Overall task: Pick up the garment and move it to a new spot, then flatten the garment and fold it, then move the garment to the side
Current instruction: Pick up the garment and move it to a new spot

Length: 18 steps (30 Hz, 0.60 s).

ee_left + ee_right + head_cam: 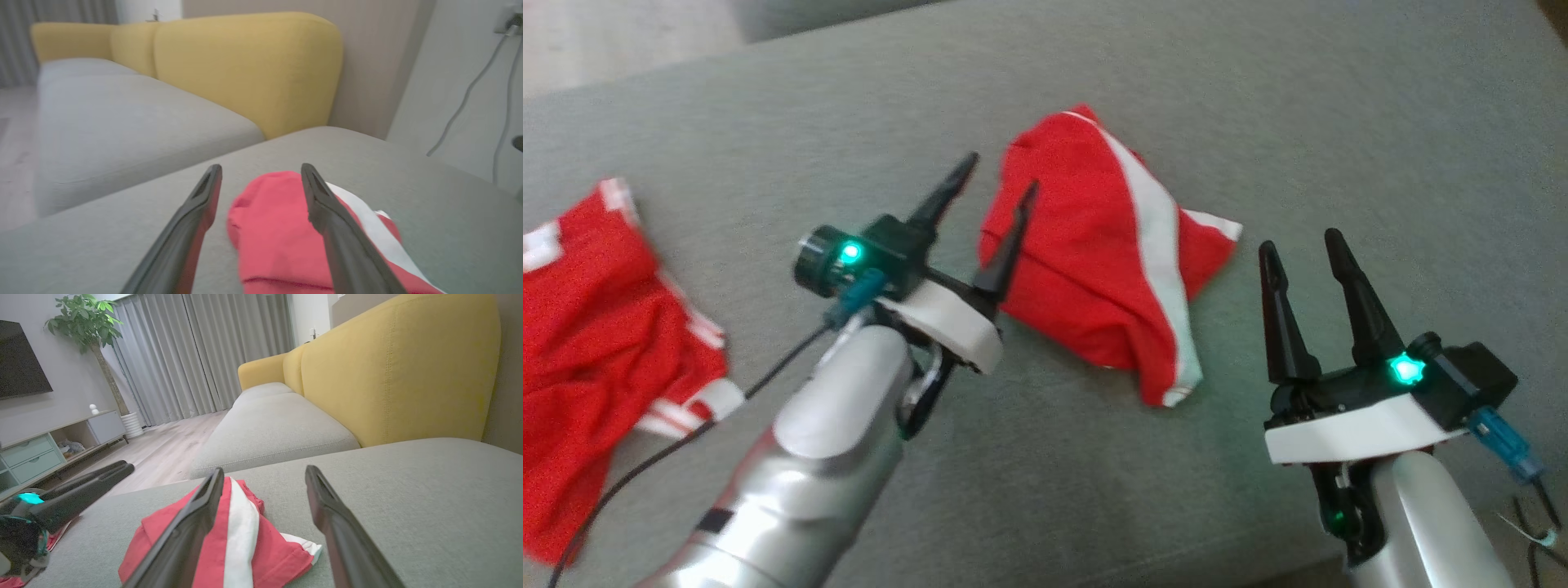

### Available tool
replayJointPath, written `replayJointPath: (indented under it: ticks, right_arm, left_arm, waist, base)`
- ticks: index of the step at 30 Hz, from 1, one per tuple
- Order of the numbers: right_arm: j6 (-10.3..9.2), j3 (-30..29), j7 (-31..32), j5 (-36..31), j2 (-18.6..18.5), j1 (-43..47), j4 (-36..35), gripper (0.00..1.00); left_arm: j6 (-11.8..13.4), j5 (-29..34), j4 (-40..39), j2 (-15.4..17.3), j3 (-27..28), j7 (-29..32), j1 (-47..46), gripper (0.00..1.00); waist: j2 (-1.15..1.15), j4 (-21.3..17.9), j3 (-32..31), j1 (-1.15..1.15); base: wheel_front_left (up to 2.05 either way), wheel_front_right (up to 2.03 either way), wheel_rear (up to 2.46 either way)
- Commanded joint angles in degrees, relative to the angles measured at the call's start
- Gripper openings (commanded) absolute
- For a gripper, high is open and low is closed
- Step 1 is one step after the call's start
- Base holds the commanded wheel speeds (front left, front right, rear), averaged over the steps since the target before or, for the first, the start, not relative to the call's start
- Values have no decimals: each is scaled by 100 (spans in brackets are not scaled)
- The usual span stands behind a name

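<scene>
— What holds what in here?

— Item one: grey sofa seat (pixel 1339 122), with a yellow backrest (pixel 245 69) behind it. It bears two red cloths. Item two: low cabinet (pixel 24 451) by the far wall. One open compartment holds a small grey thing I cannot make out. Item three: white pot (pixel 132 424), with a leafy plant (pixel 88 318) in it.

— And the grippers?

— Left gripper (pixel 1001 171): fingers spread wide with nothing between them, poised at the garment's left edge. Whether a tip touches the cloth I cannot tell. Right gripper (pixel 1299 239): likewise released and empty, just to the garment's right and apart from it.

— The garment itself?

— Garment (pixel 1086 245): red with a broad white stripe, folded into a rumpled wedge, lying mid-seat between the two grippers. Second red garment (pixel 596 327): white-trimmed, crumpled, well apart at the seat's left end.
</scene>
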Motion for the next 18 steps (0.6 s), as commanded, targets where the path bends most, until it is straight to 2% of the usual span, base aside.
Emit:
replayJointPath:
  ticks: [1,6,11,14,18]
  right_arm:
    - [-4,106,-61,-41,-15,-116,-170,100]
    - [-4,-39,-61,-123,-15,34,-88,100]
    - [-4,-196,-61,-172,-15,259,-20,100]
    - [-4,-222,-61,-217,-15,368,38,100]
    - [-4,-260,-61,-251,-15,421,75,100]
  left_arm:
    - [55,32,-161,173,257,-72,-232,100]
    - [284,64,-480,431,586,-163,174,100]
    - [551,213,-1193,625,967,-170,1102,100]
    - [700,303,-1586,632,1191,-170,1758,100]
    - [782,349,-1989,483,1489,-171,2372,100]
  waist:
    - [0,304,-225,-1]
    - [0,857,-499,-1]
    - [0,1274,-683,-1]
    - [0,1411,-744,-1]
    - [0,1492,-761,-1]
  base:
    - [0,0,0]
    - [0,0,0]
    - [0,0,0]
    - [0,0,0]
    - [0,0,0]
